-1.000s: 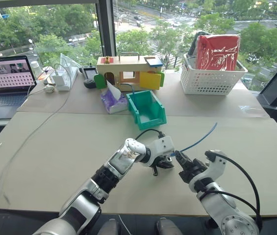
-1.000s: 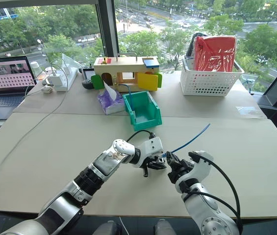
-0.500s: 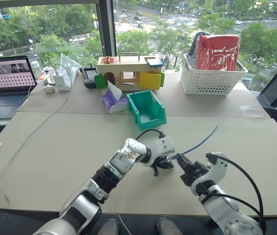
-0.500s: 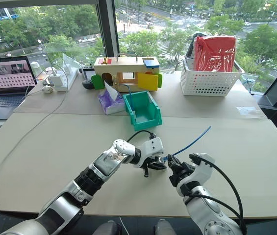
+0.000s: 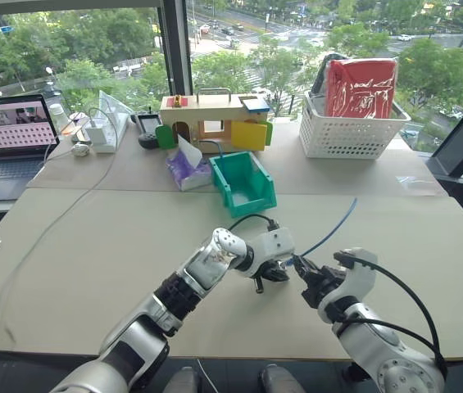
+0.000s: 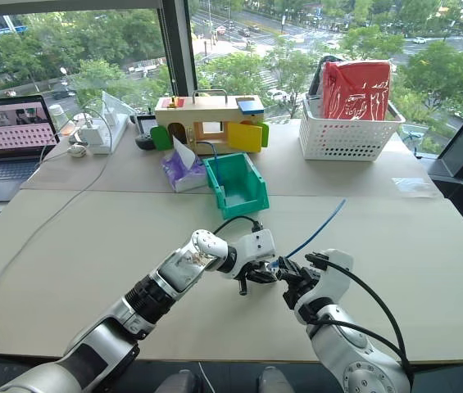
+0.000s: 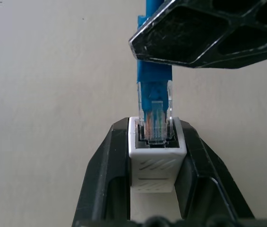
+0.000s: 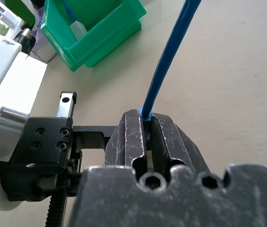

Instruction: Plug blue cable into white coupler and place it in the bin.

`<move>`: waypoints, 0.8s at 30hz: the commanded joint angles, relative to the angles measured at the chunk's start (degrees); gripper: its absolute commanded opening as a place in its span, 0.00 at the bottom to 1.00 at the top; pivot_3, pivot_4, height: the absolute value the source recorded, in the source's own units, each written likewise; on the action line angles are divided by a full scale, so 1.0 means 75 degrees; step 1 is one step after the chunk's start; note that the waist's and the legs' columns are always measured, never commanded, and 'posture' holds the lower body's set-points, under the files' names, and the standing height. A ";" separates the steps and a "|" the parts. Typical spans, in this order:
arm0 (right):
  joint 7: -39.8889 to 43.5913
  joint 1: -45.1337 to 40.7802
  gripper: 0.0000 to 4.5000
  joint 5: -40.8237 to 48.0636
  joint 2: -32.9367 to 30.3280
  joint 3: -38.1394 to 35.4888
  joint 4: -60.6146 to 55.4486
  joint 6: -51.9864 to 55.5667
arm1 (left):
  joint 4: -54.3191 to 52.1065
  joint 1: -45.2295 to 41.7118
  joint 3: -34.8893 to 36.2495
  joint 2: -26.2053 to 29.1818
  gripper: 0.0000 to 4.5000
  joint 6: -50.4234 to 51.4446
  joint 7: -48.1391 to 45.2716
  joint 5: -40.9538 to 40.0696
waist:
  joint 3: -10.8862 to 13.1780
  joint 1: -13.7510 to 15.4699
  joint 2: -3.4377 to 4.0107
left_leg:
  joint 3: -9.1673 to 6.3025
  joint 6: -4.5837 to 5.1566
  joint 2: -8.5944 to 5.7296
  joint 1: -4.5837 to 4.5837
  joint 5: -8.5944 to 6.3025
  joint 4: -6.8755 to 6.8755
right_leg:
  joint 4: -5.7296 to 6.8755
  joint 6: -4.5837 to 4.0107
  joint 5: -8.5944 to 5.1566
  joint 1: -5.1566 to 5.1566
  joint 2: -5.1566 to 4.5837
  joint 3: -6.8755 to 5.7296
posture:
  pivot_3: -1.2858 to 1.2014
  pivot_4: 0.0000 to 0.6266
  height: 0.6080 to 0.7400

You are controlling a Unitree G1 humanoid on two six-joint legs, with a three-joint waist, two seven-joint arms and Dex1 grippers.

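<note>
Over the near surface [image 5: 92,246], head views: left tool [image 5: 276,270] and right tool [image 5: 303,273] meet tip to tip; blue cable [image 5: 333,228] arcs away; bin [image 5: 244,182] well beyond. Left wrist view: left tool clenched on white coupler [image 7: 156,156], clear plug at the mouth of its socket. Right wrist view: right tool [image 8: 146,125] clamped on the cable.
</note>
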 commanded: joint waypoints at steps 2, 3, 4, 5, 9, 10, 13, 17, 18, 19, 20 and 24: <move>-0.0069 0.0101 0.00 -0.0245 -0.0141 0.0239 0.0010 0.0422 | -0.0243 -0.0063 -0.0356 0.0066 0.15 0.0396 -0.0264 0.0022 | -0.0002 -0.0001 -0.0001 | -0.0001 0.0000 0.0002 0.0001 0.0000 0.0000 | 0.0001 -0.0001 0.0000 0.0000 0.0002 0.0000 | 0.52 0.24 0.92; -0.0060 0.0103 0.00 -0.0288 -0.0155 0.0258 0.0001 0.0446 | -0.0272 -0.0066 -0.0356 0.0082 0.15 0.0432 -0.0261 0.0013 | -0.0003 -0.0001 -0.0001 | -0.0001 0.0000 0.0001 0.0002 0.0000 0.0000 | 0.0001 0.0000 0.0000 0.0000 0.0001 0.0000 | 0.52 0.24 0.92; -0.0062 0.0092 0.00 -0.0341 -0.0179 0.0301 -0.0017 0.0487 | -0.0302 -0.0059 -0.0345 0.0091 0.15 0.0499 -0.0251 -0.0008 | -0.0003 -0.0001 -0.0002 | 0.0000 0.0000 0.0002 0.0001 0.0000 0.0000 | 0.0000 0.0000 0.0000 0.0000 0.0001 0.0000 | 0.52 0.24 0.92; -0.0061 0.0085 0.00 -0.0377 -0.0188 0.0329 -0.0031 0.0513 | -0.0323 -0.0054 -0.0335 0.0095 0.15 0.0551 -0.0243 -0.0023 | -0.0004 -0.0001 -0.0002 | 0.0000 0.0000 0.0002 0.0002 0.0000 0.0000 | 0.0000 0.0000 0.0000 0.0000 0.0001 0.0001 | 0.52 0.24 0.92; -0.0022 0.0096 0.00 -0.0463 -0.0093 0.0387 -0.0013 0.0503 | -0.0393 -0.0014 -0.0184 0.0051 0.15 0.0867 -0.0151 -0.0153 | -0.0004 0.0000 -0.0002 | 0.0000 0.0000 0.0002 0.0002 0.0000 0.0000 | 0.0000 -0.0001 0.0000 0.0000 0.0001 0.0000 | 0.52 0.24 0.92; -0.0018 0.0088 0.00 -0.0470 -0.0077 0.0390 -0.0028 0.0518 | -0.0393 -0.0017 -0.0158 0.0044 0.15 0.0932 -0.0143 -0.0189 | -0.0005 0.0000 -0.0002 | -0.0001 0.0000 0.0002 0.0002 0.0000 0.0000 | 0.0000 -0.0001 0.0000 0.0000 0.0002 0.0000 | 0.52 0.24 0.92; -0.0026 0.0069 0.00 -0.0369 0.0031 0.0391 -0.0111 0.0570 | -0.0361 -0.0013 0.0112 -0.0049 0.15 0.1416 -0.0075 -0.0431 | -0.0006 -0.0001 -0.0002 | 0.0000 0.0000 0.0002 0.0002 0.0000 0.0000 | 0.0000 0.0000 0.0000 0.0000 0.0002 0.0000 | 0.52 0.24 0.92; -0.0057 0.0055 0.00 -0.0254 0.0131 0.0365 -0.0216 0.0648 | -0.0412 0.0005 0.0288 -0.0135 0.15 0.1789 0.0158 -0.0564 | -0.0006 0.0002 -0.0002 | -0.0001 0.0000 0.0002 0.0002 0.0000 0.0000 | 0.0001 0.0000 0.0000 -0.0001 0.0001 0.0000 | 0.52 0.24 0.92; -0.0056 0.0031 0.00 -0.0210 0.0161 0.0388 -0.0231 0.0677 | -0.0434 0.0011 0.0279 -0.0133 0.15 0.1831 0.0198 -0.0585 | -0.0006 0.0002 -0.0002 | -0.0001 0.0000 0.0002 0.0001 0.0000 0.0000 | 0.0000 0.0000 0.0000 -0.0001 0.0001 0.0000 | 0.52 0.24 0.92; -0.0052 0.0013 0.00 -0.0182 0.0185 0.0404 -0.0237 0.0697 | -0.0449 0.0013 0.0264 -0.0126 0.15 0.1854 0.0226 -0.0603 | -0.0006 0.0002 -0.0002 | -0.0001 0.0000 0.0002 0.0001 0.0000 0.0000 | 0.0001 0.0000 0.0000 -0.0001 0.0001 0.0000 | 0.52 0.24 0.92; -0.0039 -0.0009 0.00 -0.0164 0.0179 0.0423 -0.0240 0.0743 | -0.0474 0.0017 0.0228 -0.0107 0.15 0.1864 0.0232 -0.0618 | -0.0006 0.0000 -0.0002 | -0.0001 0.0000 0.0002 0.0002 0.0000 0.0000 | 0.0001 0.0000 0.0000 -0.0001 0.0001 0.0000 | 0.52 0.24 0.92; 0.0008 -0.0112 0.00 -0.0124 0.0089 0.0514 -0.0306 0.0990 | -0.0509 0.0013 0.0154 -0.0052 0.15 0.1898 0.0230 -0.0650 | -0.0006 -0.0007 -0.0002 | 0.0000 0.0000 0.0003 0.0003 0.0000 0.0000 | 0.0002 -0.0001 0.0000 -0.0001 0.0002 0.0001 | 0.52 0.24 0.92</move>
